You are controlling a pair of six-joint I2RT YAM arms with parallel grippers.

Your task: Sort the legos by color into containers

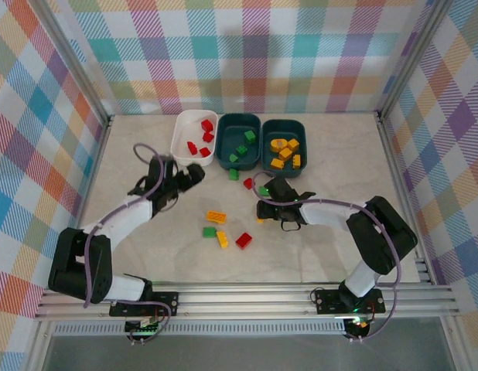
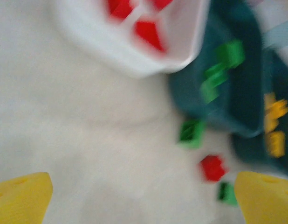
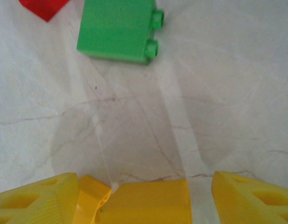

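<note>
Carefully: the right claw point(image 3: 144, 186) straddles a yellow lego point(image 3: 151, 203) on the surface point(image 3: 204, 116), jaws parted, seemingly not yet pinching. Centre it, close squarely, then lift toward the far teal bin point(image 1: 304, 143) of yellows. The left claw point(image 2: 141, 191) gapes wide, empty.

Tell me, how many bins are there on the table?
3, in a row at the far side of the table: the white bin on the left, the middle teal bin, and the right teal bin. None appears hidden.

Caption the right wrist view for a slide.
Yellow brick between the open jaws; a green brick and part of a red brick ahead on the marbled table.
</note>
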